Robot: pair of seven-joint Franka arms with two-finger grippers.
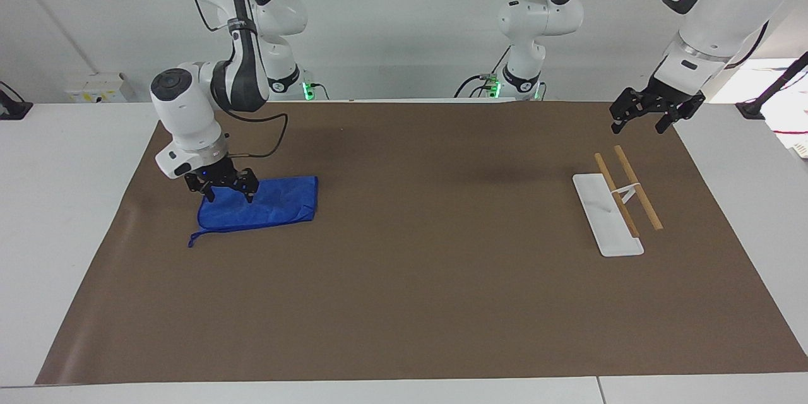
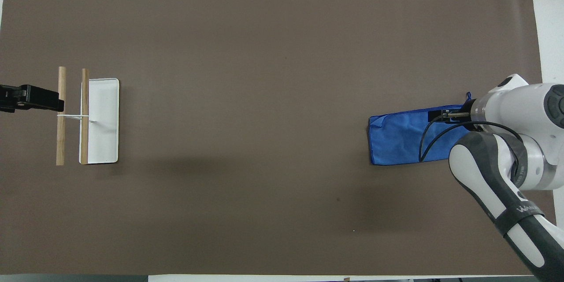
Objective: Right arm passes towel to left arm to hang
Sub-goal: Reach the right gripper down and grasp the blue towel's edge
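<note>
In the facing view, the right gripper hovers spread open above the towel, at the edge nearest the robots. The towel's long axis runs along the table toward the left arm's end. The left gripper, also open, waits over the mat's short edge near the rack.

In the overhead view, one towel lies under the right gripper; one rack, two grippers.
</note>
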